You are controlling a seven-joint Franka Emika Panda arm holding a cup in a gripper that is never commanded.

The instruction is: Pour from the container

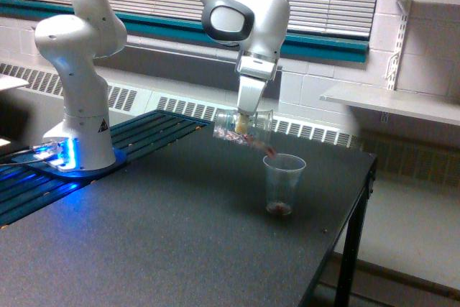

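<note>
Exterior view: the tool point(244, 121) pinches the container point(240, 128) from above, tipped nearly onto its side, long axis slanting down toward the view's right. Its mouth hangs just above the rim of the tapered cup point(282, 185) on the worktop point(158, 249), and reddish bits spill across into it.

Centre of the frame: your gripper point(244, 121) hangs above the table point(180, 249), with the container point(241, 129) tipped in it, mouth toward the exterior view's right. Just below and right of that mouth, the tapered cup point(283, 185) stands upright on the table, with bits lying in its bottom. At frame left, the arm's base point(83, 141) sits. Along the far right, a shelf point(392, 102) juts from the wall, behind the table's edge.
</note>
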